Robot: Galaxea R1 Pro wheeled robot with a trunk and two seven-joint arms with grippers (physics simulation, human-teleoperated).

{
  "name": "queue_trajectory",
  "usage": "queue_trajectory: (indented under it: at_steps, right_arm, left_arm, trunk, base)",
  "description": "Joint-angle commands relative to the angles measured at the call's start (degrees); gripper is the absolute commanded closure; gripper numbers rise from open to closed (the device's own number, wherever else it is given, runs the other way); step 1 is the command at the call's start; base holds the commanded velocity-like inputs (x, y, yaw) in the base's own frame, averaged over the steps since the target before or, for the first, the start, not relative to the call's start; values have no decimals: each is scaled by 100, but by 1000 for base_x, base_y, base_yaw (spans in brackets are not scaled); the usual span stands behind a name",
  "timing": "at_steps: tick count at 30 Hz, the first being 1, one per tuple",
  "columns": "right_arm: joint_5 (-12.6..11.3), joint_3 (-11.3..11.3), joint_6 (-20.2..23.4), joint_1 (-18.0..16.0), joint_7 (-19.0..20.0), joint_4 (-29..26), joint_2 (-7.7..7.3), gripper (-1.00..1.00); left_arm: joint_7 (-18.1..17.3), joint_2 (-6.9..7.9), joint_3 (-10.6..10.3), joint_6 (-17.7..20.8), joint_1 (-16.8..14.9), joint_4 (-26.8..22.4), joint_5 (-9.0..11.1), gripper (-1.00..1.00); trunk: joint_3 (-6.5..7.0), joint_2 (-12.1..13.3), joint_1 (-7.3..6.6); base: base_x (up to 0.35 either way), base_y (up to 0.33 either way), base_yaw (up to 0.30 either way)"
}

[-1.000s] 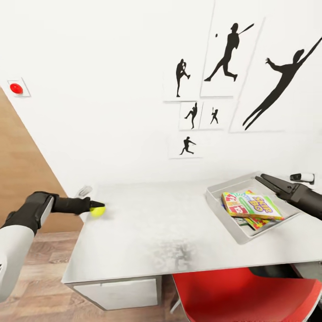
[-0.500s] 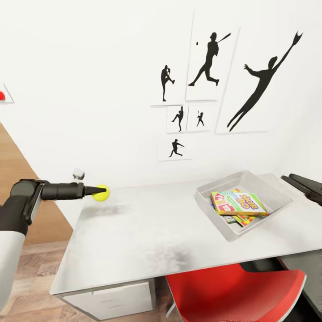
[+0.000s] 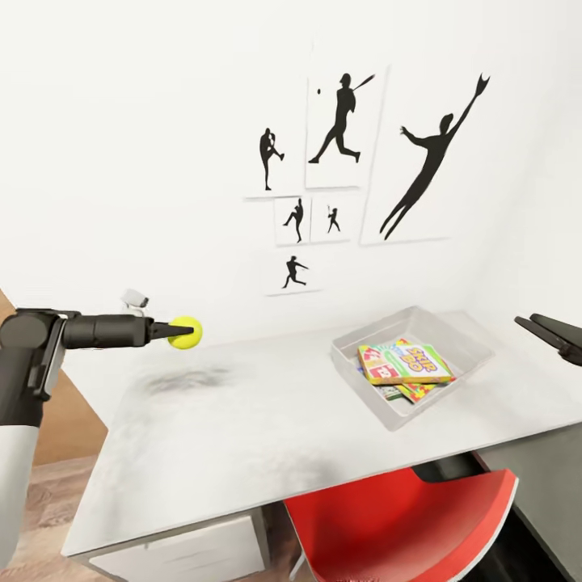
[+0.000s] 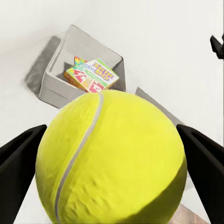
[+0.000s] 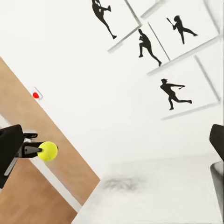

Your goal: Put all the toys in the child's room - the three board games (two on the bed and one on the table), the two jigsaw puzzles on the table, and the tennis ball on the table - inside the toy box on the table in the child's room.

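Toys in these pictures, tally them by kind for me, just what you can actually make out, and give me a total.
Tennis ball, held in the left gripper: 1
Game box with SKIP BO lettering, on top in the toy box: 1
Colourful flat items under it, kind and count unclear: at least 1
Total: at least 3

Black sports silhouette pictures [image 3: 346, 162] on white wall; red chair [image 3: 404, 525] below; wood plank floor [image 3: 40, 501] at side.
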Motion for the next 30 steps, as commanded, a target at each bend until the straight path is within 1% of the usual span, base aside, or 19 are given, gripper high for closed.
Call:
queue_trajectory:
  at_steps: [1, 3, 6, 12, 15, 22, 30]
  right_arm:
    - [15, -2, 20, -8, 24, 6, 0, -100]
    - [13, -3, 20, -7, 26, 23, 2, -100]
    - [18, -4, 20, -6, 27, 32, 8, -100]
    - [13, -11, 20, -6, 32, 43, 11, -100]
    - [16, -12, 20, -6, 35, 45, 11, -100]
    - [33, -13, 20, -6, 37, 53, 11, -100]
    - [30, -13, 20, -6, 37, 54, 11, -100]
  left_arm:
    - [-37, -3, 2, 62, -4, -19, 12, 100]
    - [-37, -13, -1, 63, -4, -48, 122, 100]
    - [-37, -19, 3, 63, -4, -62, 179, 100]
    - [-37, -32, 4, 63, -4, -79, 206, 100]
    - [-37, -35, -60, 63, -4, -86, 207, 100]
    - [-37, -35, -96, 61, -4, -87, 216, 100]
    - [-37, -35, -91, 58, -4, -86, 217, 100]
  trunk:
    - [-3, -12, 3]
    - [14, -12, 3]
    - [40, -12, 3]
    - [91, -12, 3]
    - [117, -12, 3]
    - [177, -12, 3]
    - [246, -12, 3]
  base:
    - [-87, -157, -175]
    - [-108, -209, -175]
    - [-94, -229, -175]
    - [-22, -66, -175]
    - [-27, -45, -175]
    - [-100, -162, -175]
    - [-10, -20, -175]
